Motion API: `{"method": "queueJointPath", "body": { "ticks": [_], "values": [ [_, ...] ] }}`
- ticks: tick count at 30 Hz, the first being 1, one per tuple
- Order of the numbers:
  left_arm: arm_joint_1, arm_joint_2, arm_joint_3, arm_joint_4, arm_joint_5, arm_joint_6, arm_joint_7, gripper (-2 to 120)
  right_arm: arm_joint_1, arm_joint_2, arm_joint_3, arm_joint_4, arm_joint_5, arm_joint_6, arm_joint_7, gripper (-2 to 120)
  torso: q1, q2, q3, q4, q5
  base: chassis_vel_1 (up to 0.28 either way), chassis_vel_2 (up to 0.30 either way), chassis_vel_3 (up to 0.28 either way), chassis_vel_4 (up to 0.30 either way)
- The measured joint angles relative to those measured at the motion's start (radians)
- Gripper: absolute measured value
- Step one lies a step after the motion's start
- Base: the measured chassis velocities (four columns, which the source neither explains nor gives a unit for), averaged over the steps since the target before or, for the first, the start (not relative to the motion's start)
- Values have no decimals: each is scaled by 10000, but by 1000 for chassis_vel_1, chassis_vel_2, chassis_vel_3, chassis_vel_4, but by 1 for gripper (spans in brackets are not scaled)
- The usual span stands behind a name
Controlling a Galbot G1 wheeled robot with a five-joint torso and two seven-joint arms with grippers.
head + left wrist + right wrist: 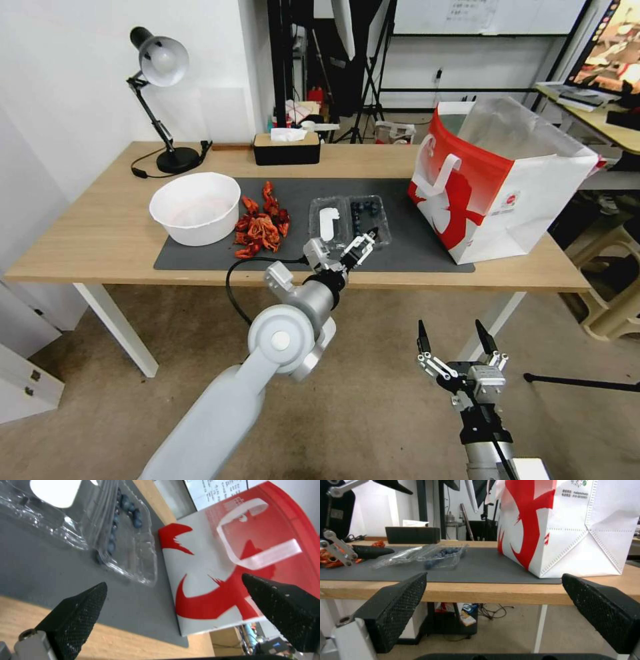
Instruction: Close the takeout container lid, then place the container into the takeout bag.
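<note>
The left claw point(363, 245) is gaping wide, its black, knurled, wedge-shaped fingers point(76, 610) hovering empty beside the takeout container point(369, 218), whose clear, crinkly lid point(328, 221) is lying open on the grey mat point(200, 257). At three o'clock, the glossy red-and-white takeout bag point(497, 190) is standing upright. The right claw point(457, 340) is hanging spread in front of the desk point(100, 233).

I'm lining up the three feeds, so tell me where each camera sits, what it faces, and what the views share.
Head: high up, looking down at the table, both arms in view; left gripper by the container, right gripper just off the table.
Left wrist: over the mat, facing container and bag, between its open fingers.
Right wrist: at about table height, facing the table edge, its fingers open.
Shared: container and bag.
</note>
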Motion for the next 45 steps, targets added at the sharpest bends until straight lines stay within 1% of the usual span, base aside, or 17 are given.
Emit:
{"method": "queueJointPath", "body": {
  "ticks": [5, 9, 10, 14, 21, 35, 45],
  "values": [
    [-250, -93, 77, 382, 26, -153, -2, 100, 82, 7, -7, -110, 0, -22, 9, 100, -1, 0, 0, 0, 0, 0, 0, 0, 0],
    [-561, -284, 177, 948, 224, -116, -305, 100, 201, 39, -76, -230, 47, -75, 72, 100, -1, 0, 1, 0, 1, 0, 0, 0, 0],
    [-561, -284, 177, 948, 224, -116, -305, 100, 201, 39, -76, -230, 47, -75, 72, 100, -1, 0, 1, 0, 1, 0, 0, 0, 0],
    [-765, -397, 245, 1386, 332, -119, -535, 100, 288, -22, -105, -277, 71, -131, 133, 100, 0, 0, 0, 0, 0, 0, 0, 0, 0],
    [-1034, -538, 230, 1746, 331, -138, -841, 100, 305, -152, -97, -325, 104, -132, 162, 100, -1, 0, 0, -1, 0, 0, 0, 0, 0],
    [-1246, -607, 172, 2028, 325, -198, -1098, 100, 331, -205, -146, -375, 107, -130, 174, 100, -3, 2, -2, -1, 0, 0, 0, 0, 0],
    [-1269, -678, 126, 2164, 332, -307, -1105, 100, 323, -152, -184, -415, 64, -101, 180, 100, -4, 5, -3, -1, -1, 0, 0, 0, 0]
  ]
}}
